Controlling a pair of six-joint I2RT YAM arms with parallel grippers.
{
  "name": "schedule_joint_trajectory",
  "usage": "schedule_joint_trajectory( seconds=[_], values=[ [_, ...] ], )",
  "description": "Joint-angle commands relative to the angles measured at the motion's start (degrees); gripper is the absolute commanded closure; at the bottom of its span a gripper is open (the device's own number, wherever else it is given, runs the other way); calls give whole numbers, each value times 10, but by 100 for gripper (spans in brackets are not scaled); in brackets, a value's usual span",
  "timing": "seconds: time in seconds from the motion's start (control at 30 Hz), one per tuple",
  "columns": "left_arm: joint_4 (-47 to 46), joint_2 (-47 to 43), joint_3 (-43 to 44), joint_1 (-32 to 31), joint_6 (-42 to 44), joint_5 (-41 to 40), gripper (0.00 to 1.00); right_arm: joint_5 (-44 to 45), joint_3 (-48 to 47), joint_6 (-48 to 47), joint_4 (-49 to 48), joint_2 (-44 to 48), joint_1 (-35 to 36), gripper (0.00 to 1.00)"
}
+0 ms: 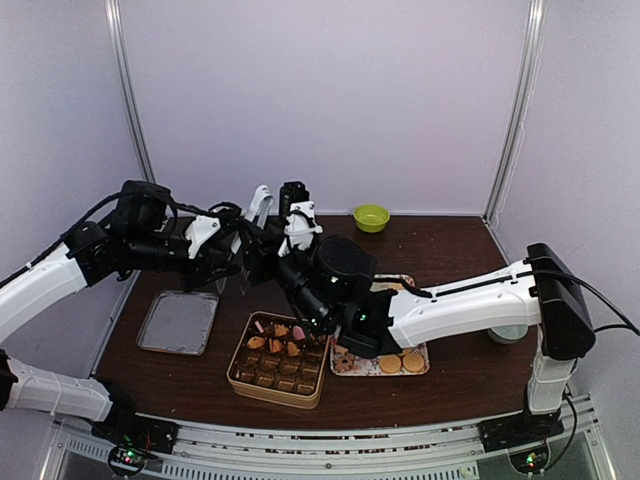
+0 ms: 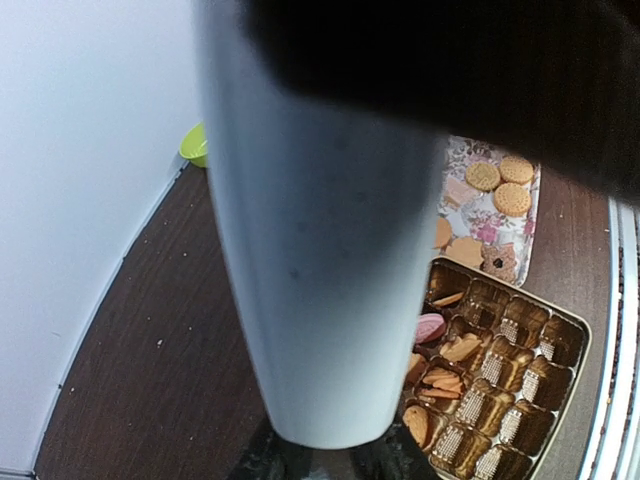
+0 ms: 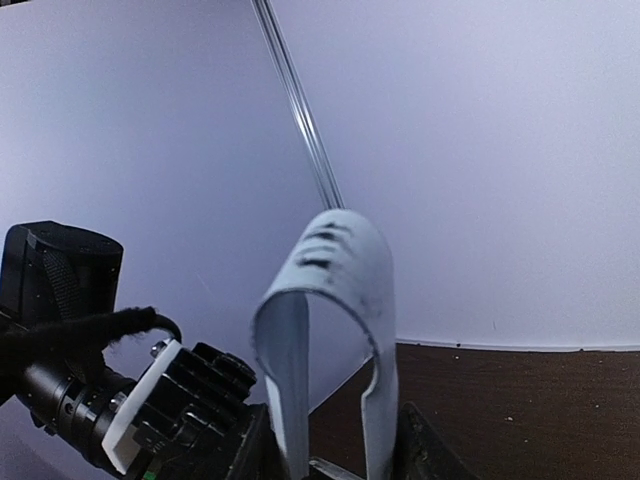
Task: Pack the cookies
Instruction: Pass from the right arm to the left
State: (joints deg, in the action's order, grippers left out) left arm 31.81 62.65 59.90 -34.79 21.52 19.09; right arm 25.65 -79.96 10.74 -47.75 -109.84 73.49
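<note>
Fingers of L gripper (image 1: 256, 212), R gripper (image 1: 296, 208): L closed on a white object, R state unreadable; small round tan cookies (image 1: 402, 361) well below them. Lower R w/ jaws apart.

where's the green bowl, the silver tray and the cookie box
green bowl (image 1: 371, 221), top view, its front wall
silver tray (image 1: 178, 322), top view, its bare middle
cookie box (image 1: 275, 394), top view, its near wall
</note>
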Motion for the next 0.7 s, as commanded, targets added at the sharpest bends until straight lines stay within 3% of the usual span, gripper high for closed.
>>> schedule_joint_trajectory(
  seconds=[0.0,0.23,0.4,0.67],
  values=[
    [7,-8,25,5,-20,18,84,-22,20,4,-49,20,-5,57],
    [39,-3,55,5,-44,70,92,-76,102,20,-108,56,-16,45],
    [66,10,81,5,-60,113,92,-199,189,64,-156,115,-39,38],
    [82,19,115,6,-77,167,92,-309,216,142,-121,142,-71,37]
  ],
)
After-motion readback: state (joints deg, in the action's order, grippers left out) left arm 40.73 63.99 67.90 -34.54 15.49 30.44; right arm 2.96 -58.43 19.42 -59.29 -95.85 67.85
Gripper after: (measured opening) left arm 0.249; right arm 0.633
